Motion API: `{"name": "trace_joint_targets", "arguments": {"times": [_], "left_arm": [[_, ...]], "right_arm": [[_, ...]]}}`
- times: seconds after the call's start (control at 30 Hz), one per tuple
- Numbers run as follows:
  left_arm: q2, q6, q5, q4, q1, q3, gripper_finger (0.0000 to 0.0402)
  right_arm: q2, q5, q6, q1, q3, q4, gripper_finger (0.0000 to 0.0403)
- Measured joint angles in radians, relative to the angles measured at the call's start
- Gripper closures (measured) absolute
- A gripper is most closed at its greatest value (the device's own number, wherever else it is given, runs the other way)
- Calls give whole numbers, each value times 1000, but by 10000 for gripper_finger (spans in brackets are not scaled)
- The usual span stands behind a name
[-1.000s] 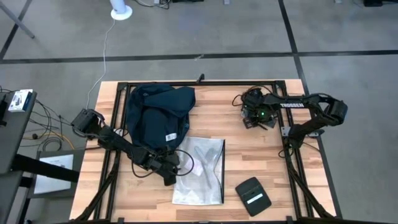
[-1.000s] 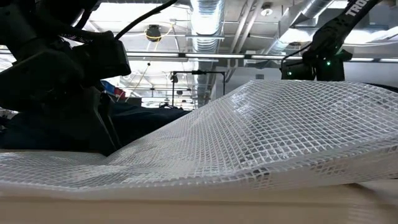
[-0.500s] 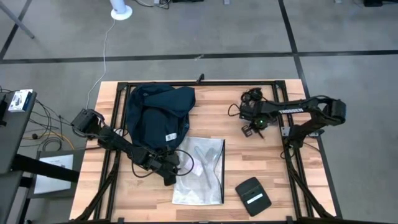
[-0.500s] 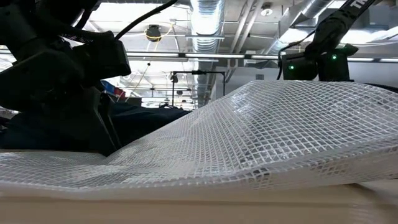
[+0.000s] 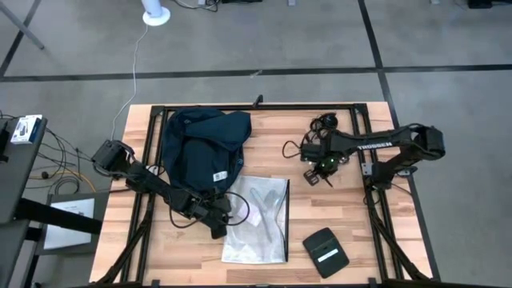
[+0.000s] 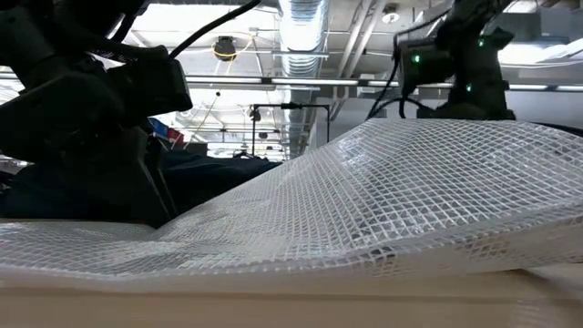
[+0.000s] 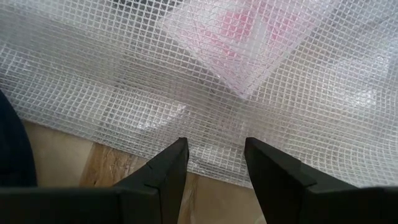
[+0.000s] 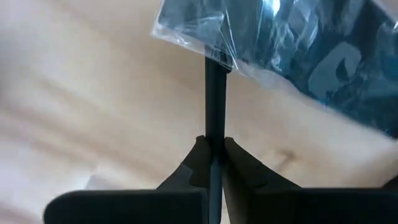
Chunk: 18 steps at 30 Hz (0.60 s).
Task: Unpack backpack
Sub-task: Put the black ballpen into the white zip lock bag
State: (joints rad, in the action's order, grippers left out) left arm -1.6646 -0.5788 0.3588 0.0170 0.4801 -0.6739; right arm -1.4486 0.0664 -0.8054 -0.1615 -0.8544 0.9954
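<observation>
The dark navy backpack (image 5: 202, 146) lies slumped at the table's far left. A clear mesh plastic bag (image 5: 258, 218) lies flat beside it, toward the near edge. My left gripper (image 5: 224, 213) stands open at that bag's left edge (image 7: 214, 163), both fingertips reaching over the rim. My right gripper (image 5: 314, 170) is over the table's right middle, shut on a thin black cord (image 8: 215, 93). The cord runs into a small clear packet (image 8: 292, 43) with something dark inside. My right gripper pinches the thin black cord (image 8: 214, 134) between its two fingertips, with the cord running lengthwise out past them. The clear packet sits at the cord's far end, over the wooden tabletop. I cannot tell whether the packet rests on the table.
A small flat black pouch (image 5: 326, 251) with a white label lies near the front right. A loop of black cable (image 5: 293, 147) and a dark bundle (image 5: 325, 122) sit beside the right arm. Bare wood (image 5: 272, 148) shows between the backpack and the right gripper.
My right gripper has moved toward the table's near and left edges, closer to the mesh bag, taking the black cord along. The cable loop now trails out on its left. The left arm, backpack and mesh bag have stayed still.
</observation>
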Motion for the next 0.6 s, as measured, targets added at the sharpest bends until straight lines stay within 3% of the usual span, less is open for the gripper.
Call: {"name": "trace_joint_targets", "arguments": {"times": [0.23,0.43,0.6], "left_arm": [[3,-9,-2,-1,0,0,250],[4,11,-5,-1,-8,0,250],[5,21,-7,1,-16,0,250]], "right_arm": [[1,225,-130,241,-18,-15,400],[-2,279,-298,427,-18,-214,401],[-45,268,-353,484,-20,-450,401]]}}
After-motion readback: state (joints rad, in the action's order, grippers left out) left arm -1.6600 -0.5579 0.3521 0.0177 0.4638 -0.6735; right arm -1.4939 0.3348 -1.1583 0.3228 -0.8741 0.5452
